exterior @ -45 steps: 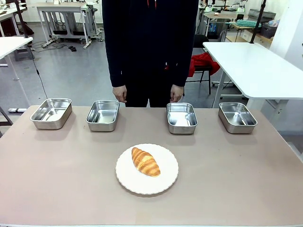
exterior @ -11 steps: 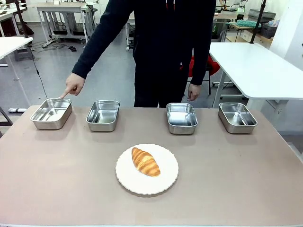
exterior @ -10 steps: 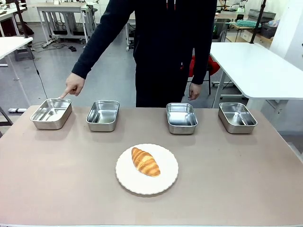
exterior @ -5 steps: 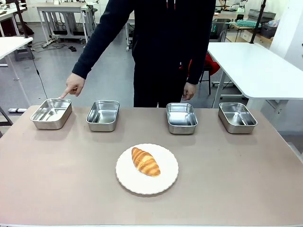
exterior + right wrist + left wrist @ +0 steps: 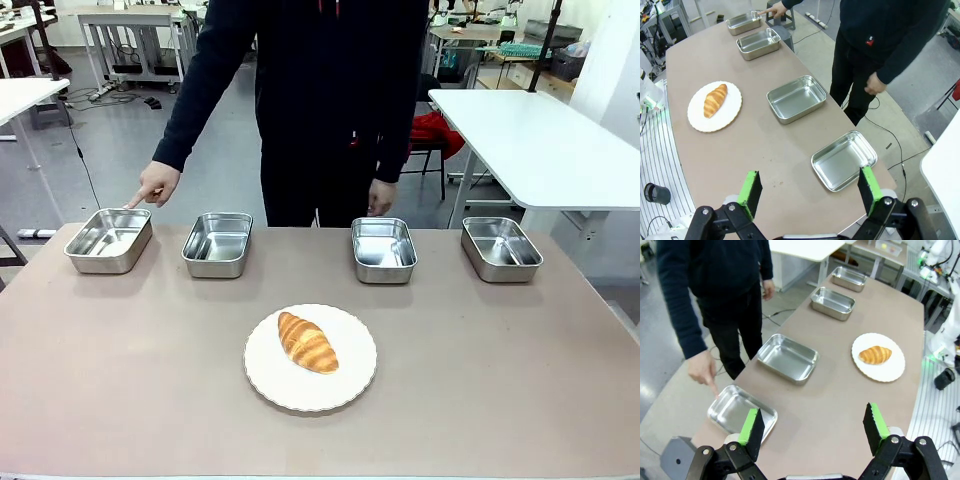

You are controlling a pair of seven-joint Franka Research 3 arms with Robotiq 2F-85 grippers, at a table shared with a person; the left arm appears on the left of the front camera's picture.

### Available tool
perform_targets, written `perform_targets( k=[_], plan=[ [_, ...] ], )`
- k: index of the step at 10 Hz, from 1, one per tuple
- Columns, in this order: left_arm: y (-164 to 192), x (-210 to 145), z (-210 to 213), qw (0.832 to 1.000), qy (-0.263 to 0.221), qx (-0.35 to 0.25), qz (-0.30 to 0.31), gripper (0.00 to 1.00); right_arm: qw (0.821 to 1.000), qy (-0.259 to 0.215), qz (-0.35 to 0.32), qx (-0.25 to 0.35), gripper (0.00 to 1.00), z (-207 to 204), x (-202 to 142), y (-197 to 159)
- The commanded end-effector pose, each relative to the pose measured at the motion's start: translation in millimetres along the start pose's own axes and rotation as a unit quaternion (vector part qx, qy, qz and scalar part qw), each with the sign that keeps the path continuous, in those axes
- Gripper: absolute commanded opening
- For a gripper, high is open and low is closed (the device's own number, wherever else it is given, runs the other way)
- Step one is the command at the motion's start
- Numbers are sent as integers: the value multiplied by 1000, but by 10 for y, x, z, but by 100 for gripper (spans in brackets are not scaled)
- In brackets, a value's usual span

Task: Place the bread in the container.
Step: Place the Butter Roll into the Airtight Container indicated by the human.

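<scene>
The bread [image 5: 307, 341], a golden-brown croissant, lies on a round white plate [image 5: 352, 385] in the middle of the table; it also shows on the plate in the left wrist view as the bread [image 5: 875, 354] and in the right wrist view as the bread [image 5: 715, 99]. A person's hand [image 5: 155, 184] points a finger at the leftmost container [image 5: 108, 240], a shallow steel pan, seen too as the container [image 5: 740, 411] under the hand [image 5: 704, 372]. My left gripper [image 5: 812, 430] hangs open high above the table's left end. My right gripper [image 5: 809, 190] hangs open above the right end. Both are empty.
Three more like steel pans stand in the far row: one [image 5: 217, 243] left of centre, one [image 5: 383, 249] right of centre, one [image 5: 500, 248] far right. The person stands at the far edge. A white table [image 5: 540, 140] stands behind on the right.
The person's body has shifted back toward picture left over the last second; the pointing hand has stayed over the leftmost pan. Bread, plate and pans have not moved.
</scene>
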State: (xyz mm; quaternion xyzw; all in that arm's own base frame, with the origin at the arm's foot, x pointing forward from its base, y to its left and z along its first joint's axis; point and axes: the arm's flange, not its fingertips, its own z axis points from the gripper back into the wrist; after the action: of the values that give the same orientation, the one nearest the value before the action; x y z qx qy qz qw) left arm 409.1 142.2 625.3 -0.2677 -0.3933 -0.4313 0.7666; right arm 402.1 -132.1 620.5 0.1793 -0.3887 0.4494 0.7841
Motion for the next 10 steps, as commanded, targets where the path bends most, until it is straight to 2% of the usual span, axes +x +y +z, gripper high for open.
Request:
perform_targets(
  k=[1, 2, 3, 6, 8, 9, 10],
  plan=[
    [-642, 308, -361, 998, 49, 8, 33, 100, 1000, -2, 3, -1, 100, 6, 18, 7],
    [-944, 462, -612, 994, 92, 15, 51, 100, 1000, -2, 3, -1, 100, 6, 18, 7],
    [-1220, 605, -968, 993, 96, 11, 75, 100, 1000, -2, 3, -1, 100, 6, 18, 7],
    [-1687, 629, -2152, 971, 186, 13, 148, 100, 1000, -2, 3, -1, 100, 6, 18, 7],
    [-1759, 501, -2875, 960, 209, 59, 175, 100, 1000, -2, 3, -1, 100, 6, 18, 7],
    [-1746, 455, -3093, 954, 218, 71, 191, 100, 1000, -2, 3, -1, 100, 6, 18, 7],
    [-1727, 411, -3107, 953, 233, 44, 189, 100, 1000, -2, 3, -1, 100, 6, 18, 7]
  ],
)
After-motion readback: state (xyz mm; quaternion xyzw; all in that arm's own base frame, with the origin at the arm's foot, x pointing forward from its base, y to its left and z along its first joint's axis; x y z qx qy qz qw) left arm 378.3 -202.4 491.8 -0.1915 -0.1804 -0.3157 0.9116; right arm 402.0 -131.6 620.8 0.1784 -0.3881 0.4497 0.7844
